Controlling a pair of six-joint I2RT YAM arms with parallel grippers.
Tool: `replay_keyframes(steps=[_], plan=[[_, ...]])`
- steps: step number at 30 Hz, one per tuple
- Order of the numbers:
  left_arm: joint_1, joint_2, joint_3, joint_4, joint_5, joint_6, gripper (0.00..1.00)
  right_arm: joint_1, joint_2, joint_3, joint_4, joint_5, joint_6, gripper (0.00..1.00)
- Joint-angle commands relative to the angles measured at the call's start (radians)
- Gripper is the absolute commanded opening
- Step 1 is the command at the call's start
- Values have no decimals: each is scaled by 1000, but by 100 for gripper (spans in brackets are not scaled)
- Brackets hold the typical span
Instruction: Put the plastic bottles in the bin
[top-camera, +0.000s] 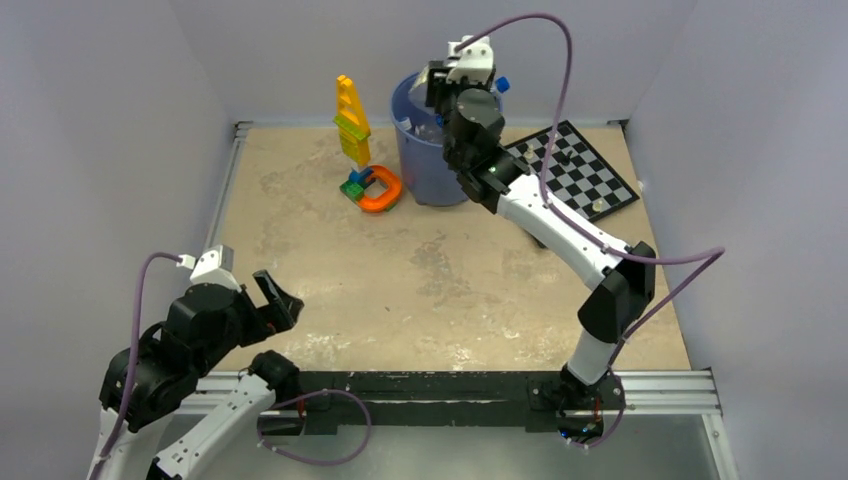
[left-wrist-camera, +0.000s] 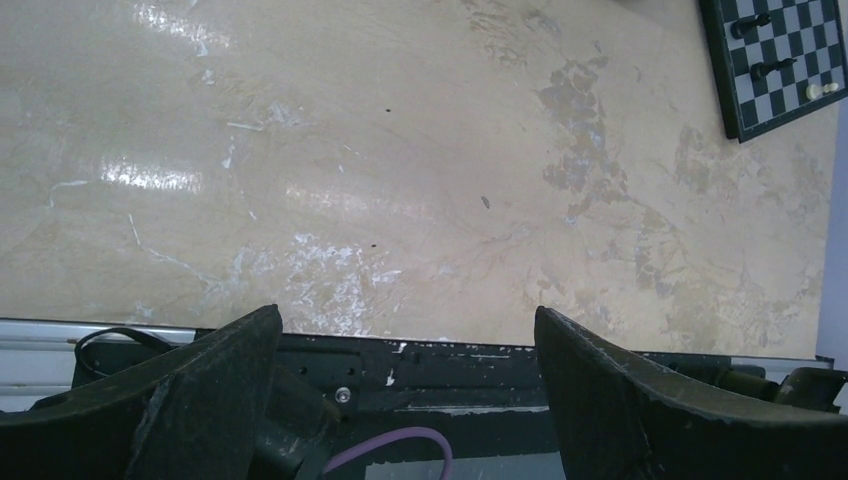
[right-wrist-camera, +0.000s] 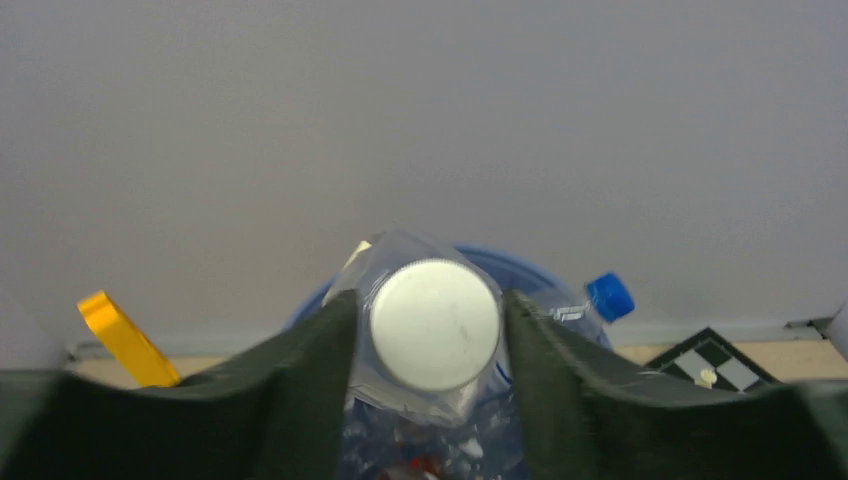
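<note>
We saw the clear plastic bottle (right-wrist-camera: 434, 325), white cap toward the lens, in the right wrist view; overhead, the arm hid part of it. The right tool (right-wrist-camera: 428, 305) was opening around it, above the blue rim of the bin (right-wrist-camera: 520, 262). A second bottle (right-wrist-camera: 609, 296), blue-capped, stuck up at that rim, and more clear plastic seemed to lie inside, though blurred. The bin stood at the far edge of the worktop (top-camera: 450, 270), between toy blocks (top-camera: 351, 120) and a chessboard (top-camera: 580, 175). The left tool (left-wrist-camera: 405, 330) hung wide open, holding nothing.
</note>
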Motion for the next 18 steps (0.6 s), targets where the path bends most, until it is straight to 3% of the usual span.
replay_keyframes(steps=[1, 3, 5, 8, 14, 18], plan=[[4, -4, 17, -41, -9, -5, 100, -2, -30, 87, -148, -78, 37, 74], [5, -3, 22, -46, -14, -1, 100, -3, -54, 89, -189, -115, 86, 87], [5, 1, 24, -45, -17, 4, 100, -3, -115, 37, -156, -159, 89, 91], [4, 11, 18, -32, -16, 10, 100, -3, -192, 18, -163, -206, 89, 93], [4, 39, 13, -4, -3, 20, 100, -3, -295, 58, -368, -156, 134, 96], [4, 41, 1, 10, 2, 24, 100, -3, -433, -78, -484, -115, 206, 98]])
